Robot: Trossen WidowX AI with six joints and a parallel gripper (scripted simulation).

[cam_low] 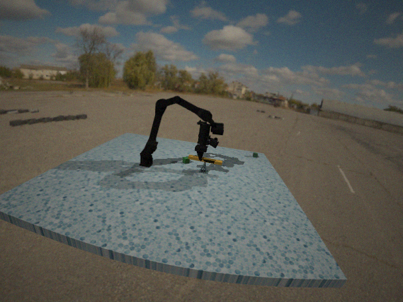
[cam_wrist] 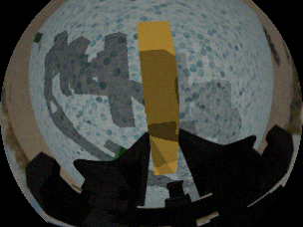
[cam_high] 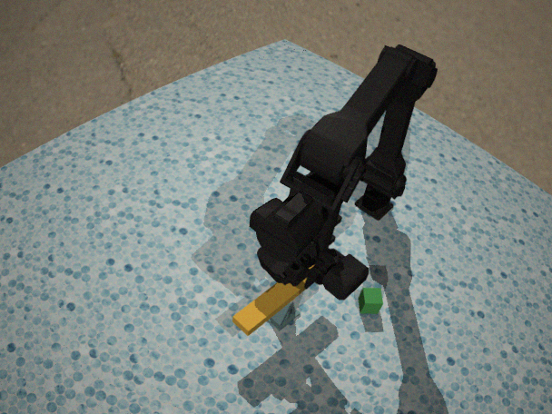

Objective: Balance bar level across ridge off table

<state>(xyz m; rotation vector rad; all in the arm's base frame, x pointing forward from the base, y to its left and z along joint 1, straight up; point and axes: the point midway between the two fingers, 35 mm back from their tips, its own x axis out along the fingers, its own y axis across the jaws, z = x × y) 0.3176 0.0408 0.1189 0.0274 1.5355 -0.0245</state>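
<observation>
Yellow bar (cam_high: 268, 306) (cam_low: 215, 161) (cam_wrist: 161, 90) in gripper (cam_high: 309, 279) (cam_low: 201, 159) (cam_wrist: 162, 133); green cube (cam_high: 371, 300) (cam_low: 185, 160) near, table edge well apart.

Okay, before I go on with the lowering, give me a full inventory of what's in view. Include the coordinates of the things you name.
Long flat rectangular bar (cam_high: 268, 305) (cam_low: 215, 161) (cam_wrist: 160, 90): one, yellow-orange, held off the table, over the ridge.
Small wedge-shaped ridge (cam_high: 282, 318) (cam_low: 203, 169): one, grey-blue, on the table beneath the bar; contact unclear.
Small green cubes: two, one (cam_high: 372, 300) (cam_low: 185, 160) near the ridge, one (cam_low: 255, 155) by a far corner of the table.
Speckled table top (cam_high: 150, 182) (cam_low: 166, 225) (cam_wrist: 199, 30): one, pale blue with darker dots, under everything.
Arm (cam_high: 333, 145) (cam_low: 190, 106): one, black, standing on the table.
Jaws: one pair, black, shut on the bar.
</observation>
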